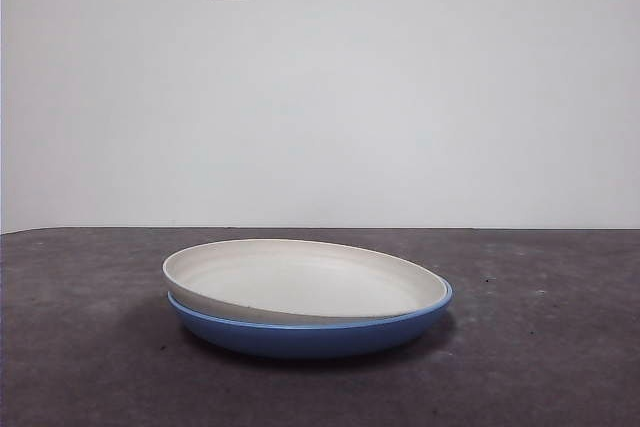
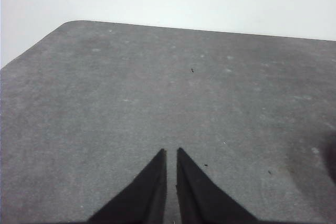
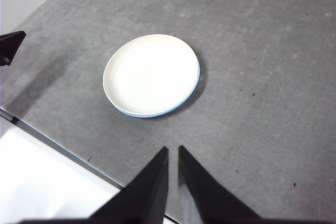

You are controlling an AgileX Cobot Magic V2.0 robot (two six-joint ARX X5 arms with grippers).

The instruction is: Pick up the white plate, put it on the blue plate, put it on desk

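white plate sits tilted in blue plate; left gripper and right gripper nearly closed, empty.

Light is even and soft in all three views, bright on the pale wall and duller on the matte counter, with no hard glare anywhere. In the front view the blue plate casts only a faint, diffuse shadow on the counter around its base, while the right wrist view shows a soft dark crescent along one side of the stacked plates. Both wrist views look slightly grainy and washed out, and the white plate is nearly overexposed in the right one.
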